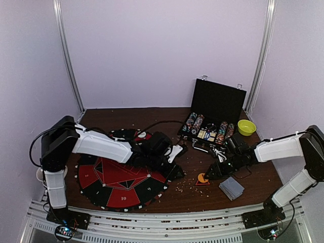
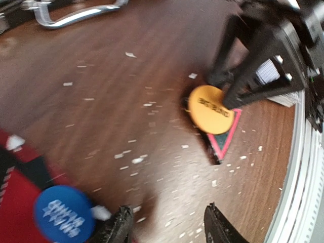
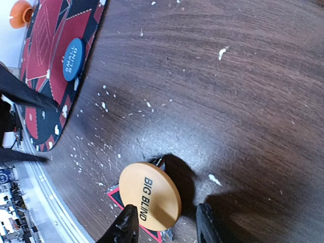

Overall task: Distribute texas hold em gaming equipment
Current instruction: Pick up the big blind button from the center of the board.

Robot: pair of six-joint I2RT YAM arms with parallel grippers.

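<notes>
An orange "BIG BLIND" disc [image 3: 149,195] rests tilted on a small red-edged triangular piece [image 2: 223,139] on the brown table. My right gripper [image 3: 166,225] straddles the disc: one finger touches its face, the other stands a little off its rim, so the jaws are open. The disc [image 1: 202,178] lies just left of that gripper [image 1: 209,174] in the top view. A blue "SMALL BLIND" disc [image 3: 74,51] lies on the red-and-black mat [image 1: 119,182]. My left gripper [image 2: 167,228] hovers open and empty beside the blue disc [image 2: 65,212]. Grey-blue cards [image 1: 231,188] are stacked near the front right.
The open black chip case [image 1: 218,101] with rows of striped chips [image 1: 208,126] stands at the back right, a yellow bowl [image 1: 246,127] beside it. White crumbs litter the table [image 2: 126,101]. Both grippers work close together near the orange disc.
</notes>
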